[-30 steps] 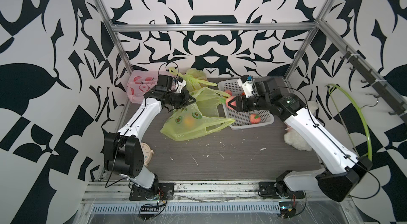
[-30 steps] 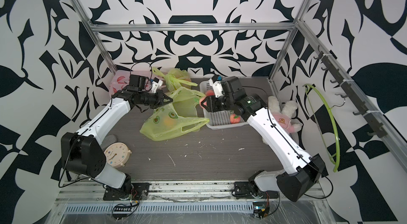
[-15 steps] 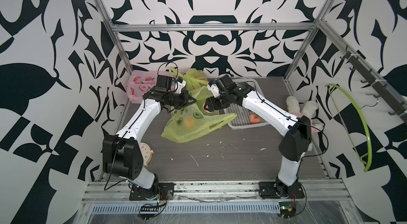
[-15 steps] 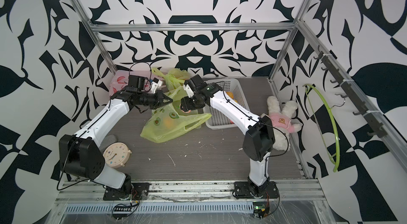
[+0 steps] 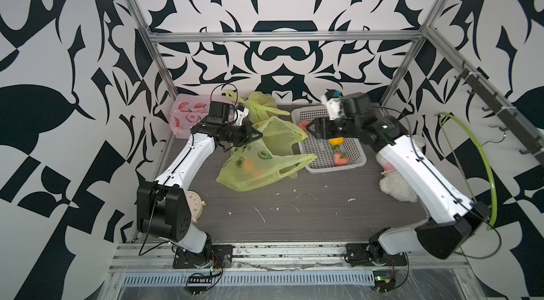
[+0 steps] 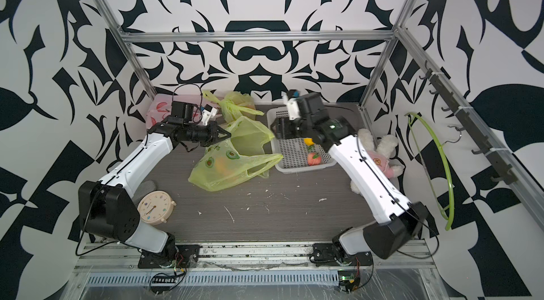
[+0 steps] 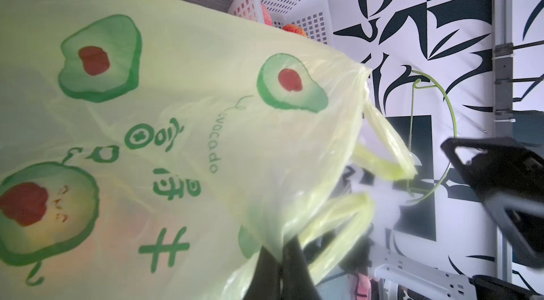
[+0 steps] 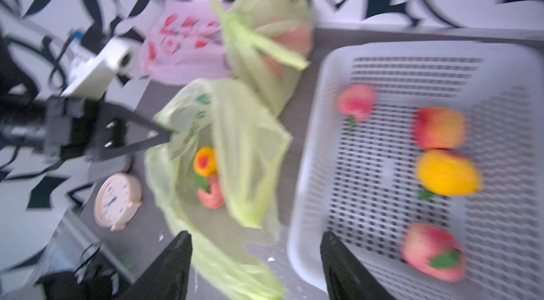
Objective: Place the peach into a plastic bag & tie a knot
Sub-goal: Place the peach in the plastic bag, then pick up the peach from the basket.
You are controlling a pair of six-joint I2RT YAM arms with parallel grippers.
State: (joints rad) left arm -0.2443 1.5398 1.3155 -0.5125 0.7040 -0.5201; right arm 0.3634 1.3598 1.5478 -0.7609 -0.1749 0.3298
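1. The yellow-green avocado-print plastic bag [image 5: 265, 166] lies at the frame's centre on the table [image 5: 294, 219]. Its rim is pinched by the clenched left gripper [image 5: 258, 135].
2. The right gripper [image 8: 256, 235] hangs released and empty over the white perforated basket [image 5: 335, 169], right of centre.
3. A pink peach [image 8: 210, 195] is seen inside the bag; others lie in the basket.
4. The rim should be held lifted and taut while both bag handles [image 7: 385, 142] are gathered for knotting.
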